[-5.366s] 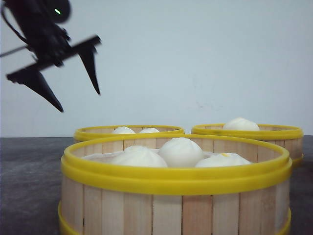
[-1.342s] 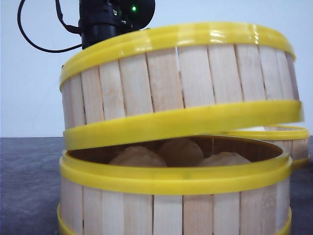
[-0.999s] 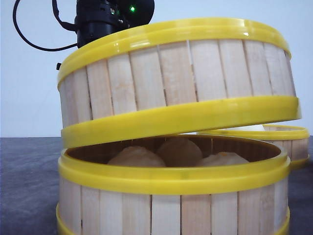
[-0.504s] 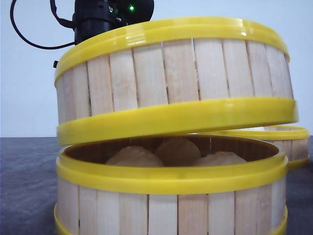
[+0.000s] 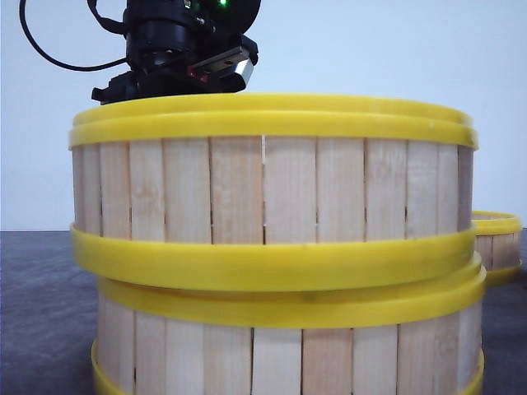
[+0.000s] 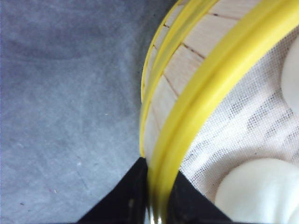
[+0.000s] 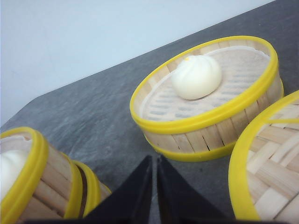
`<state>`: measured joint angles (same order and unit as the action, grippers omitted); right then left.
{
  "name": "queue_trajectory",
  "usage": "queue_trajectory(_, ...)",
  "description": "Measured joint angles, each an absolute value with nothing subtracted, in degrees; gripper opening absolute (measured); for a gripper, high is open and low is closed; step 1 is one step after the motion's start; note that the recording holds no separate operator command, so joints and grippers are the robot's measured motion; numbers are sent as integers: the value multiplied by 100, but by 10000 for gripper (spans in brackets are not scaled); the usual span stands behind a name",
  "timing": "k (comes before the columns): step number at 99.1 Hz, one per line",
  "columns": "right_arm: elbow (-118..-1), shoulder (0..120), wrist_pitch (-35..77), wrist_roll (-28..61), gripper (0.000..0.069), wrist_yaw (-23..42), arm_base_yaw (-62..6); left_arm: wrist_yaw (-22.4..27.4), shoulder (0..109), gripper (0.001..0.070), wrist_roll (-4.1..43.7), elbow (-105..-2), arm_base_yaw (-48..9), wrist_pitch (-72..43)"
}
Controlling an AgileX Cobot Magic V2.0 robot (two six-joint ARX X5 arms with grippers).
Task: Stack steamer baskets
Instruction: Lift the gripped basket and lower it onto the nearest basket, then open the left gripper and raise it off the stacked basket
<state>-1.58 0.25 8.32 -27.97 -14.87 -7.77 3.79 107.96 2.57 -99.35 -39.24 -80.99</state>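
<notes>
Two steamer baskets are stacked in the front view. The upper basket sits level on the lower basket, shifted slightly left. My left arm is over its far left rim. In the left wrist view my left gripper is shut on the upper basket's yellow rim, one finger outside and one inside next to white buns on cloth. A third basket holding one bun stands apart on the table. My right gripper hovers near it, shut on nothing.
The third basket's edge shows behind the stack at the right. A yellow-rimmed round piece with a woven bamboo face lies close beside my right gripper. The stack is on its other side. Dark grey table lies between them.
The upper basket, tilted and held above the lower one, has come down level onto it. The lower basket's buns are now covered. My left gripper stays on the rim.
</notes>
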Motion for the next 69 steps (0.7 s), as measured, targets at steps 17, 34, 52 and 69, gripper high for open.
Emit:
queue_trajectory(17, -158, 25, 834, -2797, 15, -1490, -777, 392, 10796, 20, 255, -9935, -3953, -7983)
queue_trajectory(34, -158, 25, 834, -2797, 15, -1494, -777, 401, 10796, 20, 257, -9935, -3968, -7966)
queue_trajectory(52, -158, 25, 888, -2797, 15, -1503, -777, 401, 10796, 20, 255, -9935, -3968, -7907)
queue_trajectory(69, -158, 25, 1020, -2799, 15, -1612, -777, 399, 10796, 20, 252, -9935, -3977, -7856)
